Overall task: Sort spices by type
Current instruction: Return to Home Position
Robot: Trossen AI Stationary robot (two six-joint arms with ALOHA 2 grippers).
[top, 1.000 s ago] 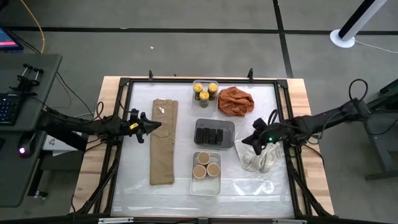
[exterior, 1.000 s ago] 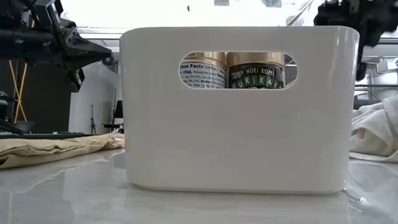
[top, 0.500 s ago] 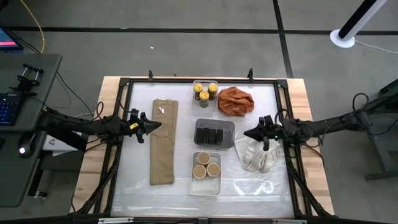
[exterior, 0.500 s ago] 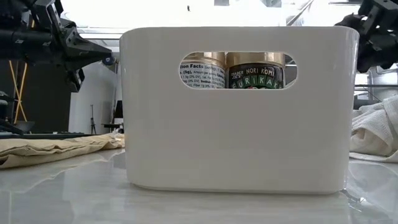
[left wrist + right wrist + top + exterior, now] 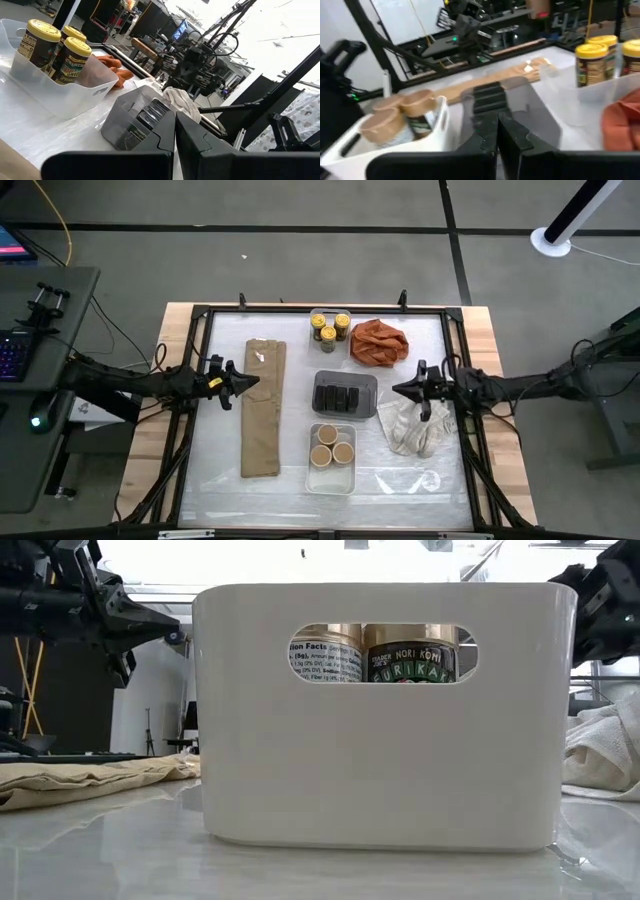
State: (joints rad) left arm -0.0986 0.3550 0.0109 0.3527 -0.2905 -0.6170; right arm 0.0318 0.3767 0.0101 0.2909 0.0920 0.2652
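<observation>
Three yellow-lidded jars (image 5: 329, 326) (image 5: 50, 47) stand in a clear tray (image 5: 65, 95) at the far middle. Four dark tins (image 5: 340, 396) (image 5: 489, 97) stand in a grey tray (image 5: 370, 379) at the centre. Tan-topped tubs (image 5: 331, 451) (image 5: 402, 116) sit in a white tray (image 5: 385, 740) toward the near edge. My left gripper (image 5: 256, 380) (image 5: 175, 137) hangs shut and level over a folded tan cloth, pointing at the trays. My right gripper (image 5: 397, 391) (image 5: 497, 131) hangs shut and level to the right of the grey tray, above a white cloth. Neither holds anything.
A folded tan cloth (image 5: 264, 406) lies left of the trays. An orange cloth (image 5: 379, 342) lies at the far right and a crumpled white cloth (image 5: 415, 428) under my right gripper. A black frame (image 5: 196, 360) borders the table.
My right arm has shifted a little toward the table's far edge. Its gripper has tipped from slanting down over the white cloth to level and rolled, staying shut and holding nothing. The containers have not moved.
</observation>
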